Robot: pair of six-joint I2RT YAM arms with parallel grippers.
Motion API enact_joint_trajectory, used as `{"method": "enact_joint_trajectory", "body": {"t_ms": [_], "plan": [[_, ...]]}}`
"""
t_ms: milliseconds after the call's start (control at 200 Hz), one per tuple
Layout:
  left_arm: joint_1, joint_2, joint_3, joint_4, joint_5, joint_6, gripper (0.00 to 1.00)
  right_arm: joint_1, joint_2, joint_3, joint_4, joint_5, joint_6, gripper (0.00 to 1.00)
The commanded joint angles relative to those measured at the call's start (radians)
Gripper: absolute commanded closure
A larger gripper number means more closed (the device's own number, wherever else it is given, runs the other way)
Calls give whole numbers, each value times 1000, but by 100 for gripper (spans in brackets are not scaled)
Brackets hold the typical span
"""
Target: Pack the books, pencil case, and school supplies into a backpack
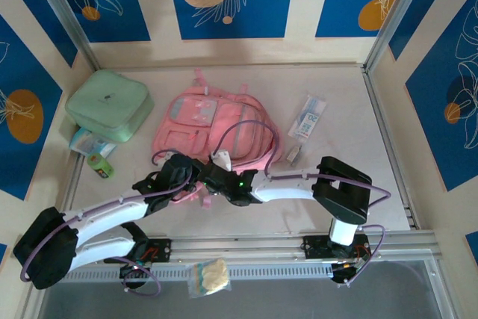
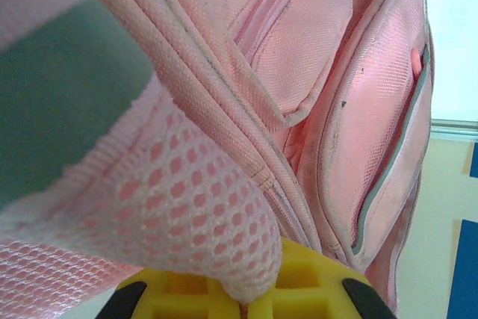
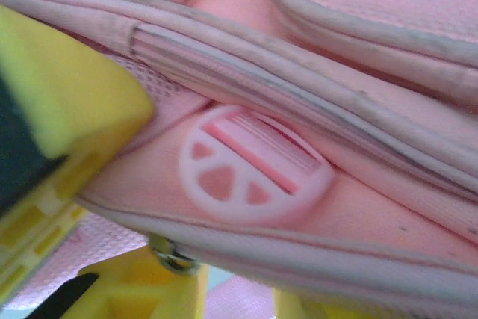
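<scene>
Pink soft fabric backpack [image 1: 213,128] lies mid table [image 1: 388,184], near edge toward robot. Left hand [image 2: 245,296] clamped on its mesh [image 2: 172,207] there; right hand [image 1: 216,178] alongside at seam [image 3: 299,102], equally near, grip unclear.

The pencil case [image 1: 307,116] lies right of the backpack [image 1: 213,128].

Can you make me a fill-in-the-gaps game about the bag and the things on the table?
1. The backpack is coloured ____.
2. Seen from above, the green case lies on the backpack's ____ side.
3. Seen from above, the white pencil case lies on the backpack's ____ side.
4. The left hand pinches a bit of the ____.

Missing words: pink; left; right; backpack.
</scene>
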Motion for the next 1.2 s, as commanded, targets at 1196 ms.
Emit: {"method": "enact_joint_trajectory", "body": {"t_ms": [1196], "plan": [[29,-8,53,105,126,25,100,-48,41,12,218,-29,-206,58]]}}
